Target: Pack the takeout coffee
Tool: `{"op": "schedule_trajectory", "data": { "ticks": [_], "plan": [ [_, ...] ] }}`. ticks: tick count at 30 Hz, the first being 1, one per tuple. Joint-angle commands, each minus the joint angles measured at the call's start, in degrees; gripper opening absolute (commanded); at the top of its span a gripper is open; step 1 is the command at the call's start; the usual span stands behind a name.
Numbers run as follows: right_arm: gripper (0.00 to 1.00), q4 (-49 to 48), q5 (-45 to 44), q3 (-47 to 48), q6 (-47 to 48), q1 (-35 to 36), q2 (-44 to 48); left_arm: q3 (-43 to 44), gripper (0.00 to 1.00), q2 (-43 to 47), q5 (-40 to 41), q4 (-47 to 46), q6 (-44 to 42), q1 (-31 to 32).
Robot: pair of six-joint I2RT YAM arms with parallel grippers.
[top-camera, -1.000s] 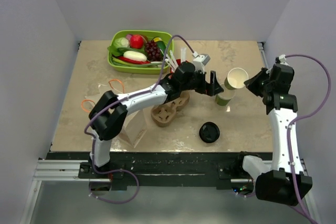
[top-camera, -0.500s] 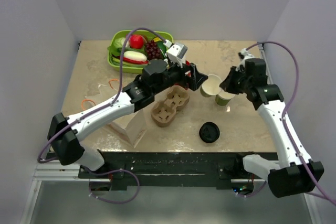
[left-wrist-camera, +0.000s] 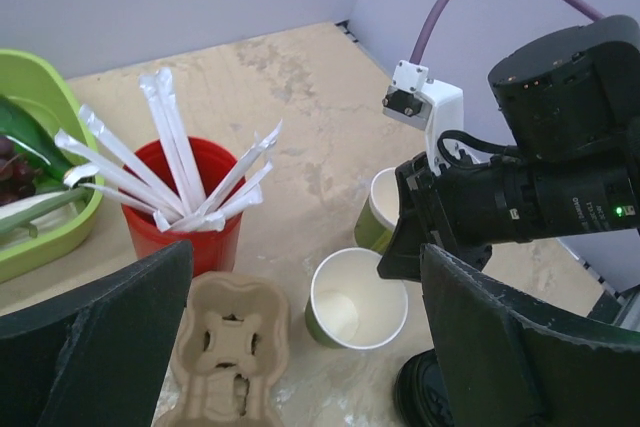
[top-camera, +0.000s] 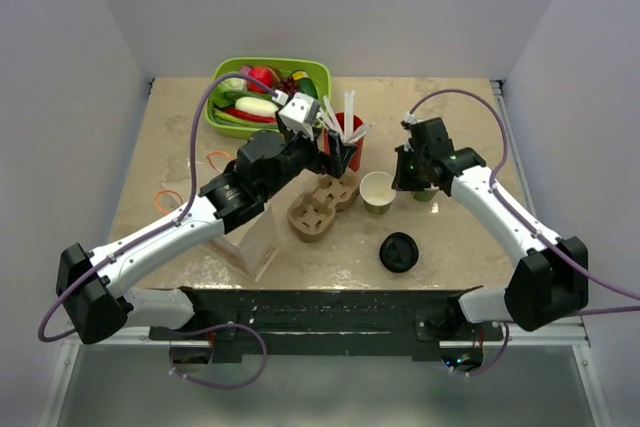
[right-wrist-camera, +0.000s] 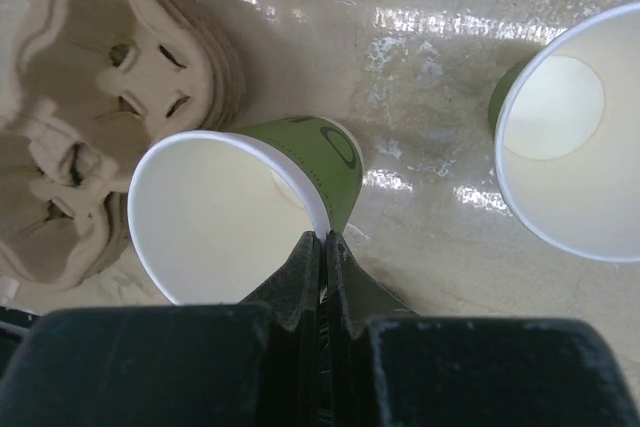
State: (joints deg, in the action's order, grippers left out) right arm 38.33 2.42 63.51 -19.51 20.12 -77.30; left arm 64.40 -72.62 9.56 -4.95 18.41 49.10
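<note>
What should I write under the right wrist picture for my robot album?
Right gripper pinching the rim of an empty green cup, beside the carrier and a second cup.

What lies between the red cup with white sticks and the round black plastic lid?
An open green paper cup, rim pinched by the right gripper, seen in the top external view.
</note>
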Motion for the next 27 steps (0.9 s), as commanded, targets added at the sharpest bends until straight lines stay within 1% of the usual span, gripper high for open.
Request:
{"op": "schedule_trajectory", "data": {
  "ticks": [1,7,10,13,17,18,21,22,24,25,27],
  "plan": [
    [0.0,-3.5,-4.9,-0.4,-0.9,0.4,-2.7,-2.2,1.0,1.7,0.8,-1.7,-0.8,-0.5],
    [0.0,-3.3,-5.4,-0.2,-3.0,0.2,-5.1,-2.3,1.0,1.7,0.7,-0.8,1.0,-0.7],
    [0.0,-2.6,-5.4,0.0,-3.9,0.2,-5.8,-2.0,1.0,1.2,-0.9,-0.5,1.7,-0.8],
    [0.08,-2.3,-5.7,0.0,-4.3,0.2,-5.2,-2.1,1.0,1.3,-1.1,-0.1,2.3,-0.8],
    [0.19,-2.4,-6.3,0.7,-4.5,0.2,-3.1,-2.4,1.0,1.3,-1.2,0.7,2.9,-0.8],
    [0.25,-2.3,-6.2,0.9,-4.2,0.3,-2.3,-2.5,1.0,1.3,-1.3,0.6,2.9,-0.8],
    [0.34,-2.1,-6.1,1.9,-3.3,0.2,-0.2,-2.8,0.99,1.4,-1.4,0.7,3.3,-0.9],
    [0.41,-2.0,-6.2,2.2,-2.9,0.2,0.3,-2.9,1.0,1.5,-1.3,0.8,3.4,-0.9],
    [0.51,-1.9,-6.4,2.6,-2.3,0.2,2.1,-2.8,1.0,1.9,-1.5,0.8,3.5,-0.9],
    [0.6,-1.9,-6.5,2.7,-1.9,0.2,2.8,-2.7,1.0,2.0,-1.6,0.8,3.6,-0.9],
    [0.66,-3.0,-5.6,2.5,-0.6,0.2,4.6,-2.6,1.0,2.6,-2.0,1.1,3.6,-0.9]
  ]
}}
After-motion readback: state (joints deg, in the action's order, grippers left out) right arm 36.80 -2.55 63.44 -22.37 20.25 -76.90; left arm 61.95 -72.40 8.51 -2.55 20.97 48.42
